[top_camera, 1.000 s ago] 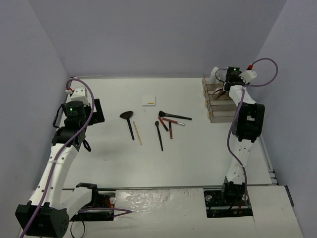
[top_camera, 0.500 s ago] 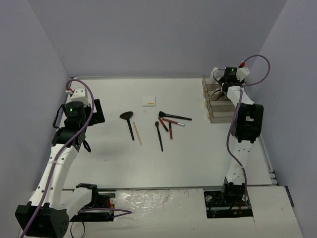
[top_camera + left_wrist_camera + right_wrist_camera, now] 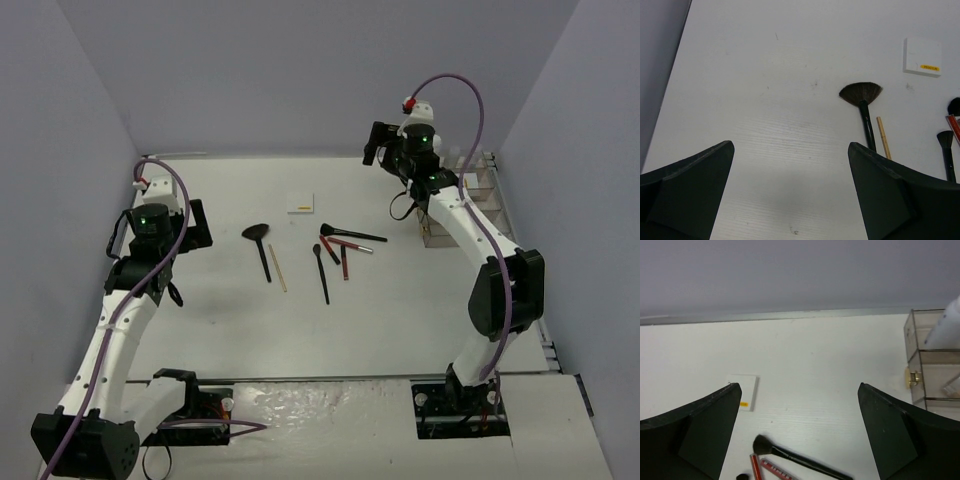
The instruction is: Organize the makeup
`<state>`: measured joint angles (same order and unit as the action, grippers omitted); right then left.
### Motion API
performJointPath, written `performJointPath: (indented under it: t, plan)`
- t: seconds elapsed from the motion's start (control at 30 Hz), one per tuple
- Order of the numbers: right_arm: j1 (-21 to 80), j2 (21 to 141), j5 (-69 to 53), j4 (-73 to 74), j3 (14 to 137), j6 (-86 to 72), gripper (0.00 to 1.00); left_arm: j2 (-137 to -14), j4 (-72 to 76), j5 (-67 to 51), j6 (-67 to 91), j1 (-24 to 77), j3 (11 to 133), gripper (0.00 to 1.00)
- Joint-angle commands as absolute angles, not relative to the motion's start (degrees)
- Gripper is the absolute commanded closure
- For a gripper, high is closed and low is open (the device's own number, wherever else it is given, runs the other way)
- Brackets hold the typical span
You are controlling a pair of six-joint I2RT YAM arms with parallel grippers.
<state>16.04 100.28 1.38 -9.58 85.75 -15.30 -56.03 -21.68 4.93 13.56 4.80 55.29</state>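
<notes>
White bench [image 3: 200, 300], two arms and a scatter of makeup: both hands are empty, jaws spread wide.

The left hand [image 3: 790, 146] hangs over bare bench on the left side, clear of every item. Its wrist camera looks across to the fan brush [image 3: 862, 107], which lies with its bristles toward the back wall, and to the tan pencil [image 3: 883, 137] just beside that brush's handle on the right.

The right hand [image 3: 799, 386] is raised over the back of the bench, left of the organizer [image 3: 935, 365] and apart from it.

Below and in front of the right hand, at mid-bench, the rest of the loose makeup lies in a cluster. A long brush [image 3: 352, 234] runs crosswise. Three red pencils [image 3: 345, 260] lie close below it, one of them with a silvery end. A small brush [image 3: 321, 272] points toward the arms at the cluster's left edge. A white pad [image 3: 301, 203] with a yellow label sits alone behind the cluster, nearer the back wall.

The organizer stands against the right edge of the bench, partly hidden by the right arm in the overhead view. A blurred white bottle [image 3: 945, 330] shows in it at the back end; which compartment cannot be told.
</notes>
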Motion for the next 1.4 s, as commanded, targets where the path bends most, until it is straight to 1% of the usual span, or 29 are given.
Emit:
performJointPath:
  t: [0.0, 0.13, 0.23, 0.47, 0.6, 0.77, 0.83, 1.07, 1.37]
  plan:
    - [19.58, 99.84, -2.47, -11.66, 84.07, -11.45, 0.0, -55.11, -18.56, 3.73, 13.87, 4.48, 55.41, 0.03]
    - [26.19, 103.34, -1.29, -11.34, 85.62, -10.19, 0.0, -55.66, -18.65, 3.5, 13.82, 4.48, 55.55, 0.03]
    - [29.18, 108.33, -0.19, -11.34, 87.99, -10.34, 0.0, -55.97, -18.8, 3.58, 13.89, 4.48, 55.55, 0.03]
    - [34.85, 121.05, 9.58, -11.34, 98.55, -11.85, 0.0, -56.22, -19.01, 3.59, 13.99, 4.48, 55.64, 0.03]
    - [36.17, 127.54, 13.71, -11.34, 103.77, -13.51, 0.0, -56.99, -19.35, 3.04, 14.16, 4.48, 55.91, 0.03]
    - [36.99, 135.39, 15.43, -11.05, 110.14, -14.18, 0.0, -57.14, -19.71, 2.37, 14.33, 4.42, 56.36, 0.03]
    - [37.09, 137.48, 18.24, -11.06, 112.62, -14.43, 0.0, -56.78, -19.64, 2.6, 14.24, 4.39, 56.25, 0.03]
    - [37.82, 142.96, 20.93, -10.65, 117.55, -15.87, 0.0, -56.74, -19.69, 1.96, 14.41, 4.39, 56.25, 0.03]
    - [38.01, 145.02, 15.99, -10.72, 118.83, -17.39, 0.0, -56.12, -19.51, 1.98, 14.59, 4.39, 55.99, 0.03]
